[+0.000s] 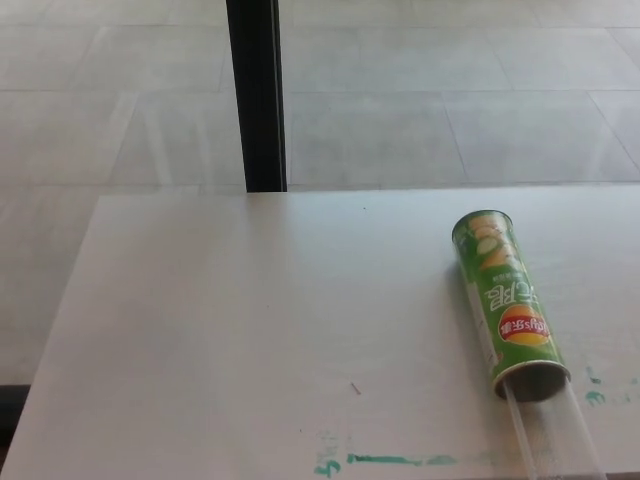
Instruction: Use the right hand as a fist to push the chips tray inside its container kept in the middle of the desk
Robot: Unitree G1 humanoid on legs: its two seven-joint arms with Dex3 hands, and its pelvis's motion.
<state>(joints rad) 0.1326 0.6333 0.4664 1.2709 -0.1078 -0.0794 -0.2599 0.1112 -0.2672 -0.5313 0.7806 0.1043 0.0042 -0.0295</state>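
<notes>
A green chips can [506,300] lies on its side on the white desk [250,330], right of centre. Its closed end points away from me and its open mouth [533,381] faces the near edge. A clear plastic tray [552,430] sticks out of the mouth and runs toward the front edge of the desk. Neither of my hands shows in the head view.
A black vertical post [256,95] stands behind the desk's far edge, with tiled floor [450,90] beyond. Green paint smears [390,461] mark the desk near its front edge, with smaller ones [595,397] right of the can.
</notes>
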